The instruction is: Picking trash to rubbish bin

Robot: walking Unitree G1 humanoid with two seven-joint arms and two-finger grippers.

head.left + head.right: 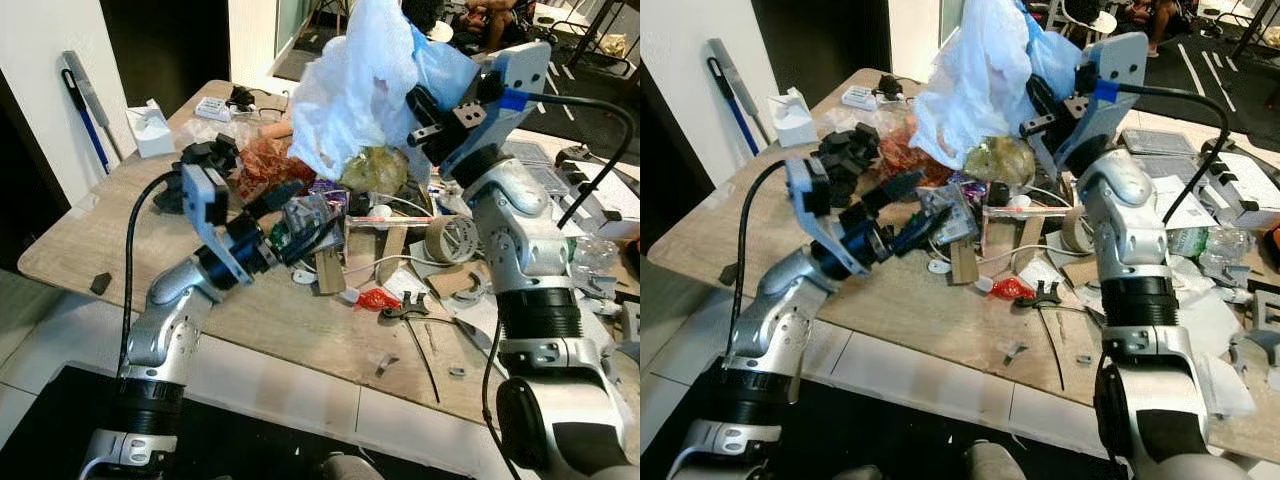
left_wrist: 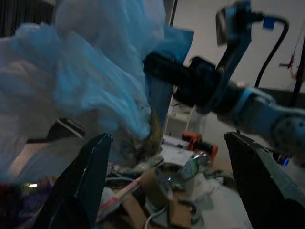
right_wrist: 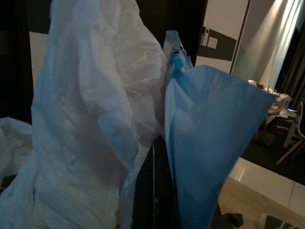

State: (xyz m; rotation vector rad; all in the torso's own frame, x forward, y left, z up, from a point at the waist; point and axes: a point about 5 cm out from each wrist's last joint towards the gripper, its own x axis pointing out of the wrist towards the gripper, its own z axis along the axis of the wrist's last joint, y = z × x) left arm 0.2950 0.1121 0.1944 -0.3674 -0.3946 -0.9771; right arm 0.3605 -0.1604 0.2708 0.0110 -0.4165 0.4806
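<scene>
Above the cluttered table: right gripper holding up a plastic bag.

Right gripper point(image 1: 418, 112) is clamped on the gathered neck of the plastic bag point(image 1: 350, 90), which hangs well above the table point(image 1: 290, 320) at its far middle. Left gripper point(image 1: 300, 225), fingers spread and holding nothing, points slightly upward, towards the hanging bag. Judgement: the bag is light, soft and slippery, liable to tear or slip; bunched film near the neck is the sound grip. No bin identified.
</scene>
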